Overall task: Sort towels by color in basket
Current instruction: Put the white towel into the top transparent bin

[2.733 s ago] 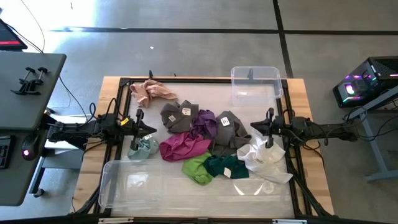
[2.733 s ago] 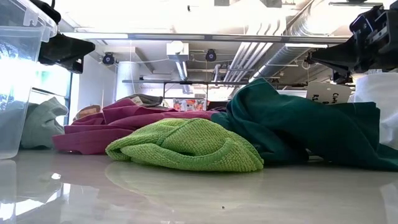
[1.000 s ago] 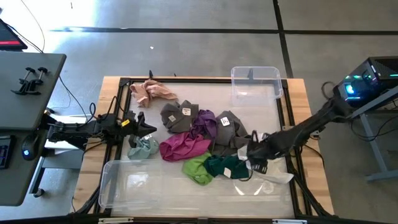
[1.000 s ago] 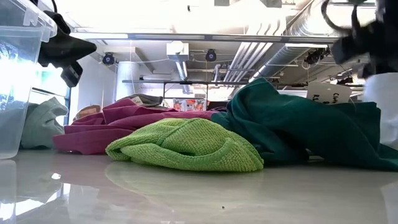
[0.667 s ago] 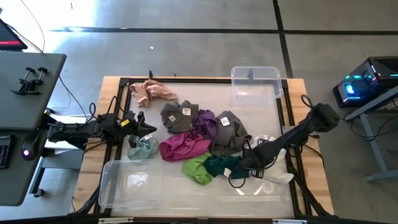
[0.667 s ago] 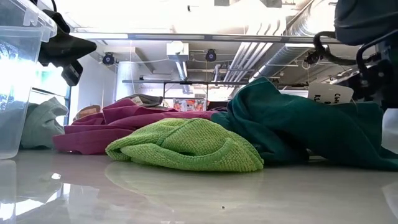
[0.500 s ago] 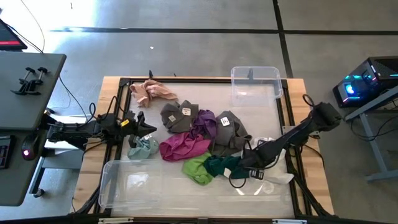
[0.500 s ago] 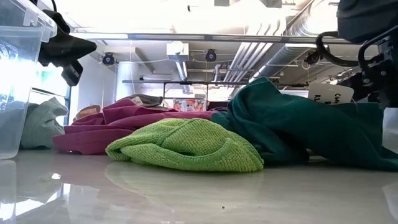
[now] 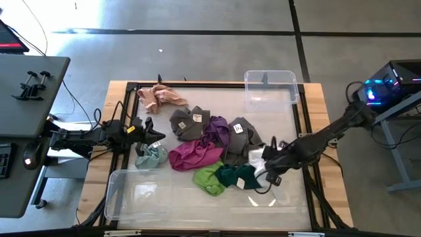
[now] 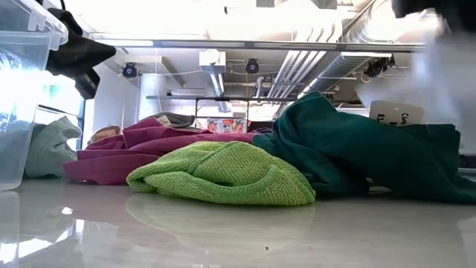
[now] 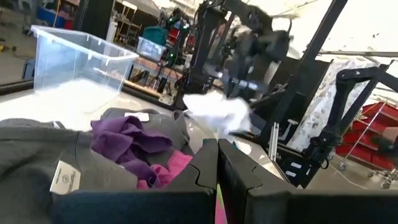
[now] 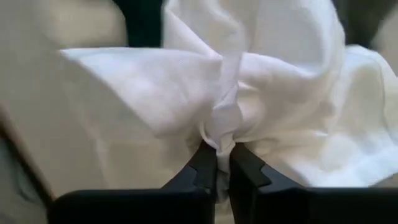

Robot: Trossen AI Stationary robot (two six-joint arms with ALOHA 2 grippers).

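White soft towel (image 12: 249, 93) is pinched at a gathered fold between my right gripper's (image 12: 222, 163) fingers, on the right of the table beside the dark green crumpled cloth (image 9: 238, 176), so it can come away from the heap alone. My left gripper (image 9: 150, 136) waits at the left with its fingers closed together on nothing, above the pale teal cloth (image 9: 151, 156), near the long clear plastic bin (image 9: 125, 197).

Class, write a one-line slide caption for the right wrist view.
The right gripper pinches a bunched fold of the white towel, fingers shut on the cloth.
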